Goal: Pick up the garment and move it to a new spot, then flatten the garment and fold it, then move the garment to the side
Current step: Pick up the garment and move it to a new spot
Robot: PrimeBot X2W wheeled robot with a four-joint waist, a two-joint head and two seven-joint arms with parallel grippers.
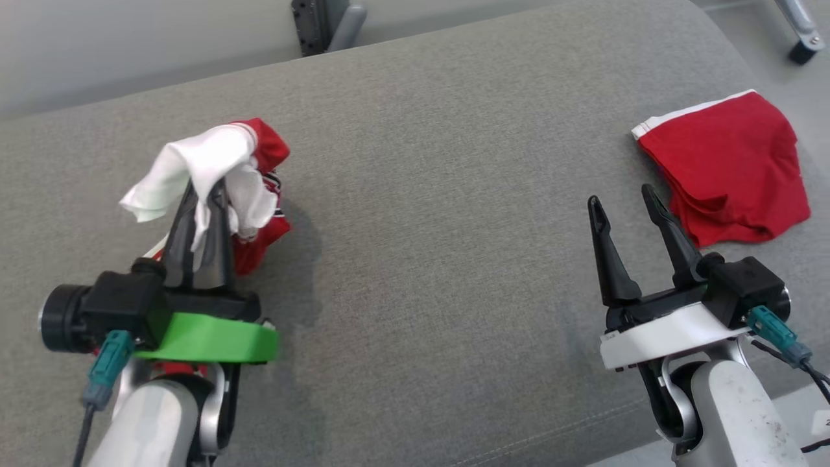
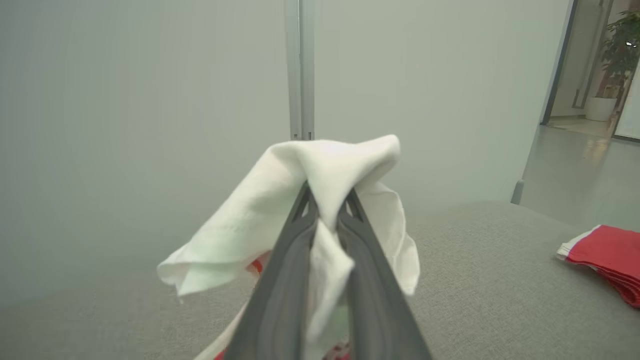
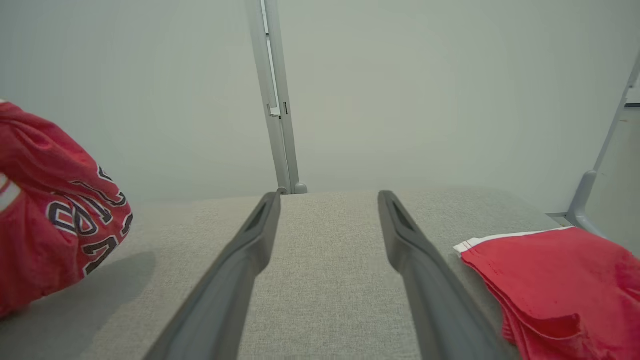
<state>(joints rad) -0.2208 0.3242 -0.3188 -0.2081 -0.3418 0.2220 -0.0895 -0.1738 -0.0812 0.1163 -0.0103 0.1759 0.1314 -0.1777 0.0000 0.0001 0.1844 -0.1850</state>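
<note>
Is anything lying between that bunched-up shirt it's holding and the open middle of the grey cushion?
Nothing visible. The left tool is shut on the garment, and the grey cushion is bare from there to the open right tool. A folded red cloth lies farther right.

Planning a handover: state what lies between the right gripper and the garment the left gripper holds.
Head view: bare grey cushion, nothing else, between right gripper and garment.

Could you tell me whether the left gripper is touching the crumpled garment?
Touching: in the left wrist view the left gripper pinches the crumpled garment between its fingers.
</note>
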